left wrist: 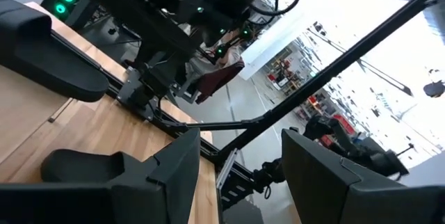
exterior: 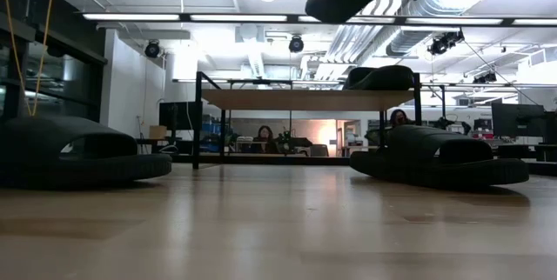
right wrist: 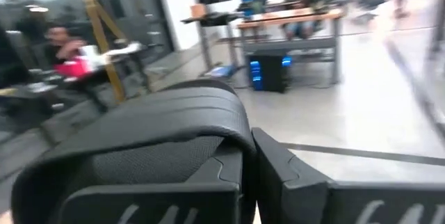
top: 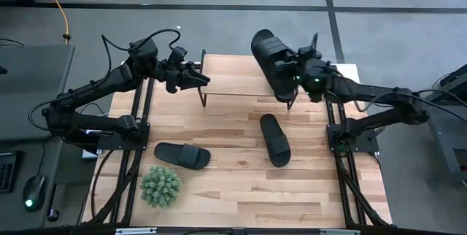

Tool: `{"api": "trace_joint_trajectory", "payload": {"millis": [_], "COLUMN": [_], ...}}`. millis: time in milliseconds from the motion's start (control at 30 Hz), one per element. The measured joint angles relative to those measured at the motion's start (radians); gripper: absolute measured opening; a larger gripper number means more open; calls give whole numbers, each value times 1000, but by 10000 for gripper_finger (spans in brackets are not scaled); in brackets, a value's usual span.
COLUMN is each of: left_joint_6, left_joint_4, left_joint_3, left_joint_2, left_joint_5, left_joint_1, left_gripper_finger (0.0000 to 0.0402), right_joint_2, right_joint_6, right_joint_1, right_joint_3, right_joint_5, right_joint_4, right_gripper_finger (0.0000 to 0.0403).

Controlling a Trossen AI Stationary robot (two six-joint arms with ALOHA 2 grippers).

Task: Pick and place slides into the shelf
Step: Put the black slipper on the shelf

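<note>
Black all over, the slide (top: 268, 58) in my right fingers (top: 295, 71) is showing a ribbed strap and a thick, rounded sole; I am reading no brand or writing on it anywhere. I am gripping it by the strap, fingers closed on it, and holding it in the air above the shelf's (top: 233, 74) right end, at about one o'clock on the counter (top: 241, 191). In the low view another slide (exterior: 380, 77) is lying on that same end of the light wood top. Two more slides are resting on the counter: one (top: 274, 139) near the centre, pointing toward six o'clock, the other (top: 182, 155) at about eight o'clock, lying crosswise. Beside that one a spiky green plant (top: 160, 186) is sitting at seven o'clock. My left fingers (top: 198, 79) are hanging parted and empty at the shelf's left end, around eleven o'clock.
</note>
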Motion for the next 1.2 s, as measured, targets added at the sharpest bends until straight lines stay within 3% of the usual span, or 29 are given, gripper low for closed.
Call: {"api": "trace_joint_trajectory", "payload": {"millis": [200, 1200], "left_joint_6": [-3, 0], "left_joint_4": [0, 0], "left_joint_3": [0, 0], "left_joint_2": [0, 0], "left_joint_5": [-7, -32], "left_joint_1": [0, 0], "left_gripper_finger": [186, 186], "right_joint_2": [92, 322], "right_joint_6": [34, 242], "right_joint_1": [0, 8], "right_joint_3": [22, 22], "right_joint_5": [109, 167], "right_joint_4": [0, -8], "right_gripper_finger": [0, 0]}}
